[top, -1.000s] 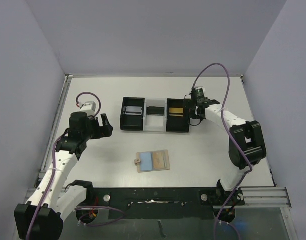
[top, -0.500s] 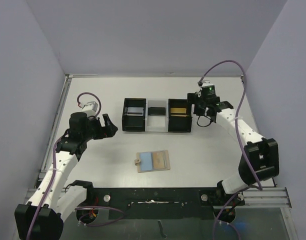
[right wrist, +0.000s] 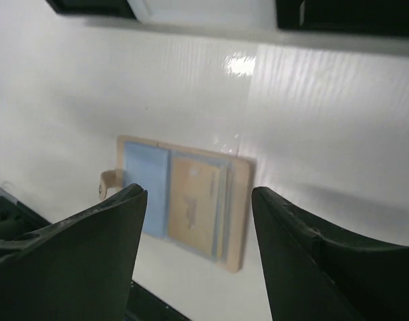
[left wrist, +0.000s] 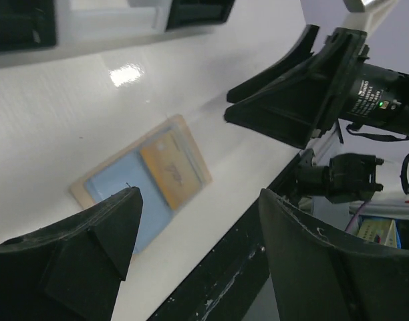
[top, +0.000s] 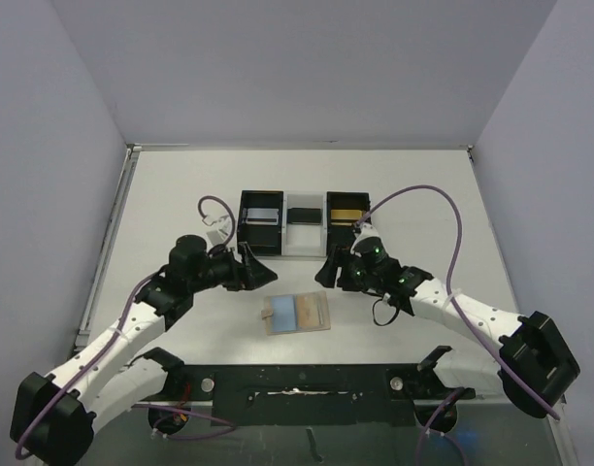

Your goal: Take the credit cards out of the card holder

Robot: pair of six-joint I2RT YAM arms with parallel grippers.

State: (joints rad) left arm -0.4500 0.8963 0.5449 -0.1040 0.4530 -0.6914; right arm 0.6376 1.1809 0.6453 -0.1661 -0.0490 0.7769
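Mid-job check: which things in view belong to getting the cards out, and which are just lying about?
In the job:
- card holder, flat on the table
- credit cards lying in it
- left end effector and right end effector, both open, holding nothing, either side of the holder
- three-compartment tray beyond the holder, with whatever sits in it

Lying about:
- nothing

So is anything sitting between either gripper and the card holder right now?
Nothing visible does. The card holder lies flat on the table; the left gripper and right gripper, both open and empty, flank its far side with clear space between. The tray sits behind them.
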